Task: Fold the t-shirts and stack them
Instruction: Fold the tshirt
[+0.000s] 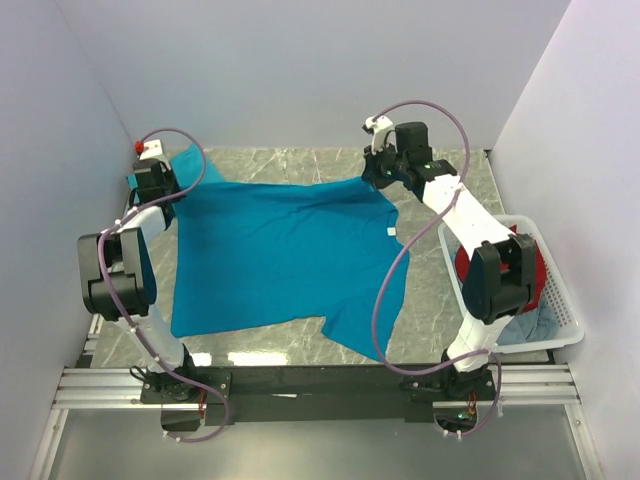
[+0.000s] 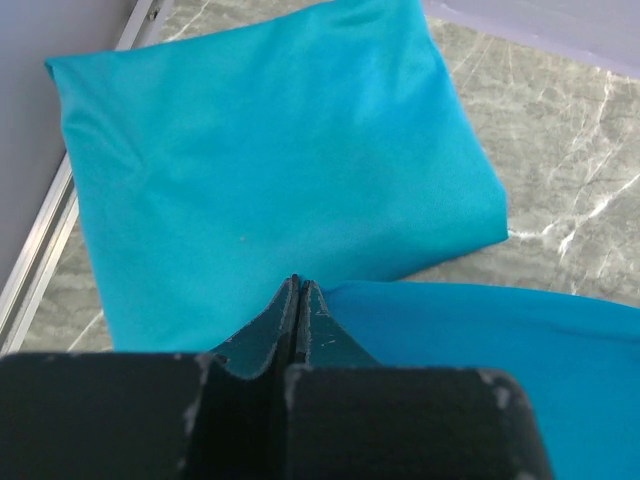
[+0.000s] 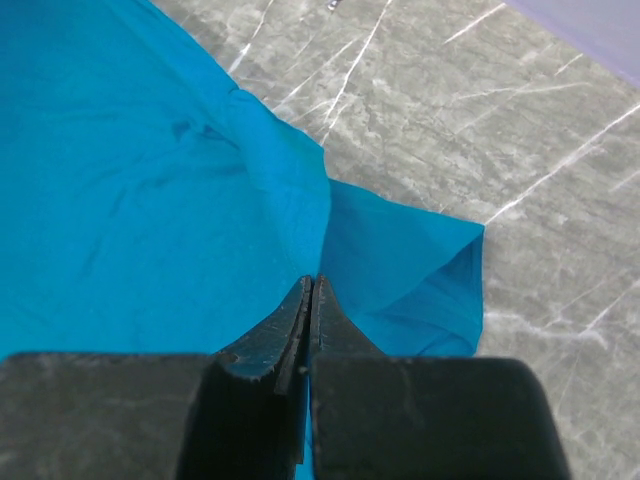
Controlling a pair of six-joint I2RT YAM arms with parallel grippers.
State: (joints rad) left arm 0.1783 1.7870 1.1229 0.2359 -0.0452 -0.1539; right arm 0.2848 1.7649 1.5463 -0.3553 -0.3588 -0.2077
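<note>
- Left gripper (image 2: 298, 286) clamped on shirt (image 1: 280, 250) far corner; right gripper (image 3: 310, 286) same, shirt spread between them.
- Keep edge taut, move both together; folded shirt (image 2: 270, 150) waits far-left.

Probably a robotics lab test cell: plain white panels (image 1: 300, 70) enclose a marble-patterned table (image 1: 290, 162), with two robot arms (image 1: 115, 270) bolted to a metal rail (image 1: 100, 388) along the frame's bottom.

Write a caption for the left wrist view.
Left gripper, shut, at the edge of the spread t-shirt; a folded t-shirt lies beyond on the table.
</note>
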